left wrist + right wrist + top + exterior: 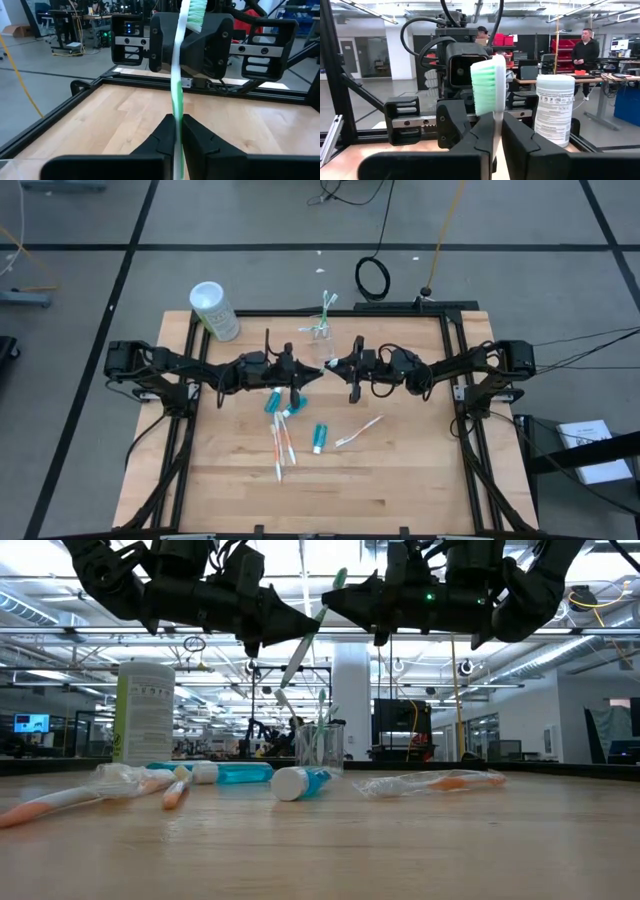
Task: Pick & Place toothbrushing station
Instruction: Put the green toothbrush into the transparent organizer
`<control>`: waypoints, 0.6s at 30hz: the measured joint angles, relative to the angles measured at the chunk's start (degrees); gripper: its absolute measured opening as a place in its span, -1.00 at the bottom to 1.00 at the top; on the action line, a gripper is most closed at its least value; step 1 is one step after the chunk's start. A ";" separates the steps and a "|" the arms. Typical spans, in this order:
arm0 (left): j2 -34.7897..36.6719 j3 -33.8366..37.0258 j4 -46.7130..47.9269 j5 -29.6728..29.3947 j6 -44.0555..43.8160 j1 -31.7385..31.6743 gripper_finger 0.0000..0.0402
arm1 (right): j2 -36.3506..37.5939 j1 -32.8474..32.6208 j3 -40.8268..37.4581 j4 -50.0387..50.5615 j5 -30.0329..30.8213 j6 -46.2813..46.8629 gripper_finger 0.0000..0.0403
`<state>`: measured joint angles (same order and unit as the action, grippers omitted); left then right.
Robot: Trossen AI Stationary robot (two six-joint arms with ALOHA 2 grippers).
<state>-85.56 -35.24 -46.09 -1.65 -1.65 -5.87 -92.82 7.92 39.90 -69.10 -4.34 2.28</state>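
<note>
Wooden table (400, 480) under a wide lab hall. Far left, white canister (215, 310), outside the job. Left gripper (312, 376) raised above mid-table, clamped on a green toothbrush (176, 95); loose toothbrushes (281, 445) and toothpaste tubes (319, 438) lying below, clear cup (321, 332) already holding brushes toward the rear edge. Right gripper (336, 364) facing it, pinched on the same brush just under the bristles. Judged a mid-air handover; next likely needs the left to let go, then a carry to the cup, upright.
</note>
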 joint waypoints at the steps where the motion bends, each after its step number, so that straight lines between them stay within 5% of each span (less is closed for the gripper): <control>1: 0.00 0.00 0.00 -0.01 -0.21 0.00 -0.85 | 0.00 -0.02 0.00 0.00 -0.01 0.00 -0.94; 8: 0.00 0.00 0.01 -0.51 -1.90 -0.07 -0.58 | 0.00 0.67 0.00 0.15 -0.24 0.25 -0.96; 18: 1.03 -0.09 -0.42 -1.93 0.62 -0.26 -0.54 | 0.02 1.57 0.00 5.18 -0.02 2.14 -0.96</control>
<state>-84.53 -35.33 -46.50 -3.57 -1.02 -6.13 -92.79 9.49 39.90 -63.92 -4.36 4.42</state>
